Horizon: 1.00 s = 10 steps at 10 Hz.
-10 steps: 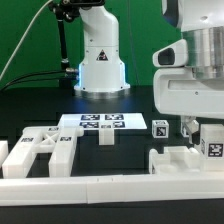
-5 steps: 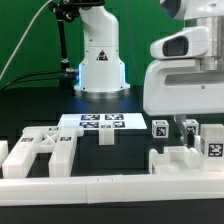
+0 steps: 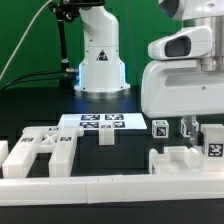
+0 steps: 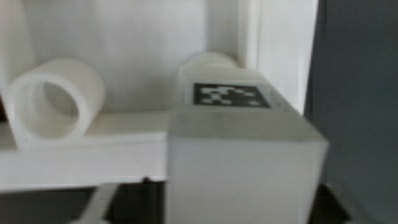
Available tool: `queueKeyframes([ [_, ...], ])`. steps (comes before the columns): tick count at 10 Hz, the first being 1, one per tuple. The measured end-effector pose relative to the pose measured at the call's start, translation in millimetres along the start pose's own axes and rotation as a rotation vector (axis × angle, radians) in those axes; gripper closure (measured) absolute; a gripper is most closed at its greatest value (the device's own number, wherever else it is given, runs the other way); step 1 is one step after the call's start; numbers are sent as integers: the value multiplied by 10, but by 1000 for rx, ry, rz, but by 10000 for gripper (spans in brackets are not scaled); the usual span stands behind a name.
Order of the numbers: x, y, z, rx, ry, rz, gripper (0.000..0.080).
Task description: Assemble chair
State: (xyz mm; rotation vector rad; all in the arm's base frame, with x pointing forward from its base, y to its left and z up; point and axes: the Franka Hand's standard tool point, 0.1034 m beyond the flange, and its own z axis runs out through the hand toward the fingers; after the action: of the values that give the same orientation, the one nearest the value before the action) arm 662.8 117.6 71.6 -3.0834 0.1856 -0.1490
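Note:
My gripper [image 3: 189, 130] is low over the chair parts at the exterior view's right. In the wrist view a white square chair leg [image 4: 240, 150] with a black-and-white tag is in the gap between my two dark fingers [image 4: 139, 200], which are still closing and not yet shut on it. A white part with a round ring [image 4: 54, 100] lies just beside the leg. More white chair parts lie at the exterior view's right [image 3: 180, 160], with a tagged cube [image 3: 160, 128] and a tagged leg [image 3: 213, 145].
The marker board [image 3: 100, 122] lies in the middle, with a small white block [image 3: 106, 137] in front of it. Other white chair parts [image 3: 40, 150] lie at the exterior view's left. A low white rim wall [image 3: 100, 185] runs along the front. The robot base [image 3: 100, 65] stands behind.
The arm has turned in place over the right-hand parts during the last second. In the last half second it has hardly moved.

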Motion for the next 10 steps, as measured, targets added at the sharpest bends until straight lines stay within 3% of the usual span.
queueKeyframes([
  [1, 1, 6, 1, -1, 0, 58, 516],
  [3, 3, 34, 8, -5, 0, 244, 515],
  [7, -20, 129, 8, -26, -22, 862, 515],
  [10, -81, 114, 6, -40, -61, 1348, 515],
])
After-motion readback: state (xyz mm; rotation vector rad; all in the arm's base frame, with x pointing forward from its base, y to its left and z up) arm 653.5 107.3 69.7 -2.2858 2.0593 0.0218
